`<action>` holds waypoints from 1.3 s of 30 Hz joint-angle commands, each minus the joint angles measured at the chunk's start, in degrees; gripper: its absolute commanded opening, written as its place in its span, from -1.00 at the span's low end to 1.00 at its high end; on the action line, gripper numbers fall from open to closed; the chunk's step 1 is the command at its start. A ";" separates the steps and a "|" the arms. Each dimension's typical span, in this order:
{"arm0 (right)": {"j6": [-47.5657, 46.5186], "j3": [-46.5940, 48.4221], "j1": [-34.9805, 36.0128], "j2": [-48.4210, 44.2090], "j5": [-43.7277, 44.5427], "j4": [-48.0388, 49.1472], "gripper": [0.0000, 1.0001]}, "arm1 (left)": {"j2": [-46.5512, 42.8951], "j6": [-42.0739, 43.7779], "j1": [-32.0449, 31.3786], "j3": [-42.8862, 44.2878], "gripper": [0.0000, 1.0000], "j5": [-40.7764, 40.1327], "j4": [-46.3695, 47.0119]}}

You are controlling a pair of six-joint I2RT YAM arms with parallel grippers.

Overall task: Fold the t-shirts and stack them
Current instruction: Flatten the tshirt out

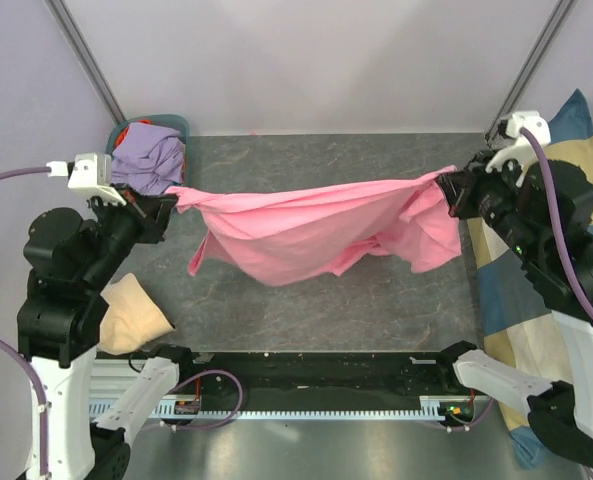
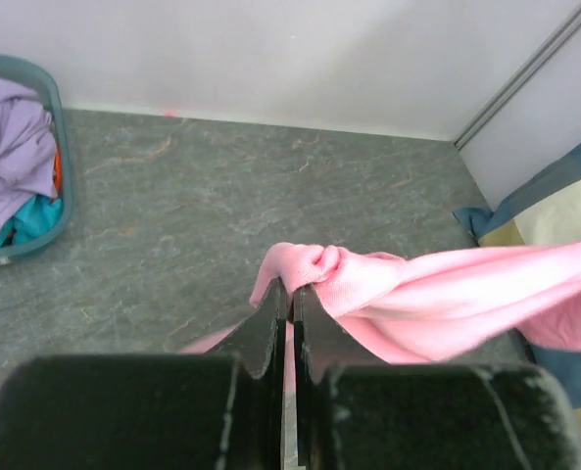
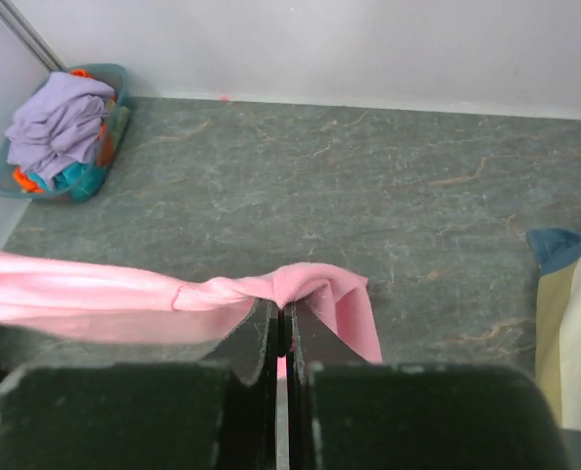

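Jaws of left gripper (image 1: 171, 203) pinched tight on one end of pink t-shirt (image 1: 306, 235), right gripper (image 1: 444, 188) jaws pinched on other end, shirt sagging above table (image 1: 376, 310)

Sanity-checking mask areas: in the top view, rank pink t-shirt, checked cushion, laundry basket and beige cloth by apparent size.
1. pink t-shirt, held up, so nearer the camera
2. checked cushion, partly hidden by the right arm, so unsure
3. laundry basket and beige cloth: look alike, not ranked
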 commanded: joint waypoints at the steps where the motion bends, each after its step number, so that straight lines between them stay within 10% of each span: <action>1: 3.97 -8.35 -0.27 -2.96 2.59 2.35 -1.00 | 2.18 -3.21 -0.08 -6.21 -0.96 -2.65 1.83; 11: -0.94 -22.18 -4.30 18.00 12.98 31.71 -1.00 | 27.89 -4.18 0.18 -5.88 -0.96 -9.24 23.02; 18: -5.78 7.23 -10.99 42.36 7.01 32.63 -1.00 | 46.55 -4.52 0.53 15.64 -0.96 -7.58 24.18; 25: -6.66 26.87 -10.99 40.46 4.19 27.34 -1.00 | 43.60 -7.87 0.53 32.98 -0.96 -2.13 20.75; 39: 3.26 -38.22 -10.91 4.60 -7.58 31.65 -1.00 | 11.77 -14.34 0.53 -29.19 -0.96 -8.55 26.54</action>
